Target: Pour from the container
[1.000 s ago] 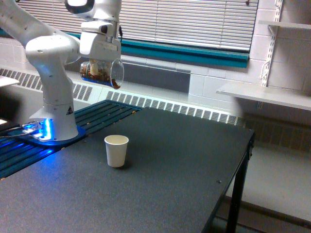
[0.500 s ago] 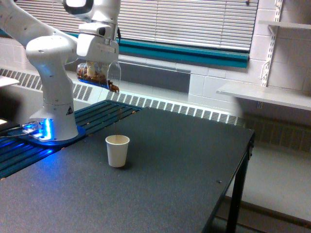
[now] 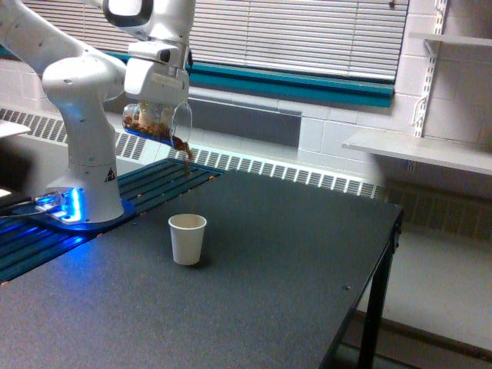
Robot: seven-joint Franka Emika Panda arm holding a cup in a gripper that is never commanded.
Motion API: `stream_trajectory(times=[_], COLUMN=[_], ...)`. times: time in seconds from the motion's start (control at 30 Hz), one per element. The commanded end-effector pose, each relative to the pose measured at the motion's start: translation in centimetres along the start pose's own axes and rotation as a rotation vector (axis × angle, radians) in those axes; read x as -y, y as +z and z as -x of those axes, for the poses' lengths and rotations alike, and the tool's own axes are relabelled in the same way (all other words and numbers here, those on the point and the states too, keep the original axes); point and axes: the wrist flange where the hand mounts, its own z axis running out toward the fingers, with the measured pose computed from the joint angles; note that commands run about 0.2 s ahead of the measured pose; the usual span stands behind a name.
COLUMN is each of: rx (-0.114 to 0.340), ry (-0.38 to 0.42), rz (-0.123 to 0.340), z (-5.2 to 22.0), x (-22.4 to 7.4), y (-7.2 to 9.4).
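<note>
Brown pieces are now spilling over the lip of the clear jar (image 3: 157,123), where half a second ago they were only gathered at its mouth, and a second ago they sat farther back inside. That jar hangs in the air tipped nearly onto its side, mouth toward the exterior view's right and angled downward, with a thin brown stream (image 3: 187,156) dropping from its lower rim. The gripper (image 3: 157,94) is clamped on the jar from above, its white body covering the top of the glass. Down on the dark table (image 3: 269,277) stands a small white paper cup (image 3: 187,239), upright and open, well below the jar's mouth and almost directly under the falling stream; the pieces seen in the air are well above its rim. The white robot arm's base (image 3: 88,181) sits at the exterior view's left on a blue-lit mount. Behind, a long radiator grille (image 3: 292,173) runs beneath the window blinds (image 3: 300,34).
</note>
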Motion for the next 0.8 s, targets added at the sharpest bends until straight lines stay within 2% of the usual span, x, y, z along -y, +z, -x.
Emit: stream_trajectory(times=[0.03,0.8], rx=[0.021,0.015], ry=[-0.004,0.022], rz=[0.031,0.056], z=[0.96,0.89], x=[0.55,0.38], y=[1.44,1.62])
